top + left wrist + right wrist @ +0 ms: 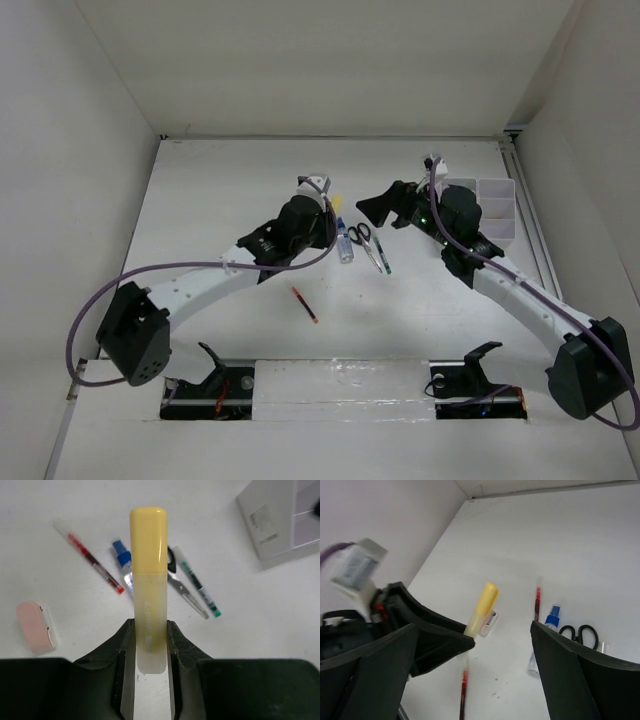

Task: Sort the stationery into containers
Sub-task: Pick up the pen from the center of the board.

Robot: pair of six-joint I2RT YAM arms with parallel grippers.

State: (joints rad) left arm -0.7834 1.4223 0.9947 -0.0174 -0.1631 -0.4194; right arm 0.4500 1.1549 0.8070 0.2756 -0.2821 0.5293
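Between the jaws of your left tool (150, 630), pinched near its clear lower end, the yellow stick (148, 570) is up off the tabletop (260, 630). It looks light, rigid and smooth, so mid-barrel suits better. Your right tool (475, 630) stands spread, empty, near the organizer (495, 205).

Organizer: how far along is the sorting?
Done: nothing shows in the organizer yet, though the right arm hides part. In hand: left gripper holds the yellow stick. Left: pink block, two red pens, green pen, bottle, scissors, all on the table.
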